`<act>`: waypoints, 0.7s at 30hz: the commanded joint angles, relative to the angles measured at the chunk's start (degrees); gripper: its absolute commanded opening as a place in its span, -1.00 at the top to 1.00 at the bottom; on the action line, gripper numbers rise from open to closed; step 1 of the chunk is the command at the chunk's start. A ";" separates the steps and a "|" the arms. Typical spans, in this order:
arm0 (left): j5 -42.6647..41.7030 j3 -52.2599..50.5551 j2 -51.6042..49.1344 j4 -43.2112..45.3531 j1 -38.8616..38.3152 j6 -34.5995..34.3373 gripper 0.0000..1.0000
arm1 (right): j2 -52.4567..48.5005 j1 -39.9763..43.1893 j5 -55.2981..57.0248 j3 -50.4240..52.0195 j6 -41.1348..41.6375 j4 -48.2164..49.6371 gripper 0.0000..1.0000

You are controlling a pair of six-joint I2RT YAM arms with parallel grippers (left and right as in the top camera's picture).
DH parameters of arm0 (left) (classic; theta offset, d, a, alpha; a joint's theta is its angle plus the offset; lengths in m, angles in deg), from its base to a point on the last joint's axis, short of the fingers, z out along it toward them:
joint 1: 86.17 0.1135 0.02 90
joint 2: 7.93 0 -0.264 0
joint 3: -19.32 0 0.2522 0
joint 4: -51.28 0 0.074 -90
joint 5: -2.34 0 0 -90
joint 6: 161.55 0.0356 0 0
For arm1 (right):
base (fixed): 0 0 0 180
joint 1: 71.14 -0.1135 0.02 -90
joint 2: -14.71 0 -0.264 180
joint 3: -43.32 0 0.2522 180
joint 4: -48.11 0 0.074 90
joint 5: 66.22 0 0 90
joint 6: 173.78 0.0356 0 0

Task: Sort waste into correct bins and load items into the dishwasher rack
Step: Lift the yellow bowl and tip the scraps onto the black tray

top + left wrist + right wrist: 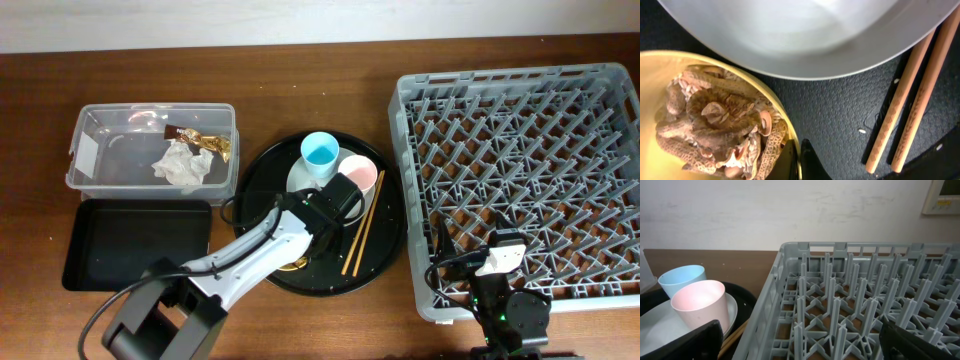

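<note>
My left gripper (312, 250) is shut on the right rim of the small yellow bowl (655, 75), one jaw inside and one outside (799, 161). The bowl holds brown food scraps with rice grains (715, 120). In the overhead view my arm hides most of it. The pale plate (297, 180), blue cup (320, 152), pink cup (360, 172) and two chopsticks (362, 225) lie on the round black tray (380, 250). The white tissue (180, 165) and gold wrapper (205, 140) lie in the clear tub (90, 120). My right gripper (497, 262) is open and empty over the front edge of the grey rack (520, 150).
The shallow black tray (135, 245) lies in front of the clear tub, with nothing in it. The plate (805, 35) lies just beyond the bowl, and the chopsticks (910, 105) to its right. The rack's pegs (850, 305) hold nothing.
</note>
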 commanded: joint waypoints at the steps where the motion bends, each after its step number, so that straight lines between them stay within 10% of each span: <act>1: -1.36 1.64 2.60 -2.29 -0.39 0.33 1.00 | 0.37 -0.04 0.28 0.31 0.48 -0.24 -0.97; 9: -1.33 8.63 18.93 -16.98 10.01 2.67 0.99 | 0.37 -0.04 0.28 0.31 0.48 -0.24 -0.97; 21: -14.86 5.46 29.57 -20.61 57.33 20.48 1.00 | 0.37 -0.04 0.28 0.31 0.48 -0.24 -0.97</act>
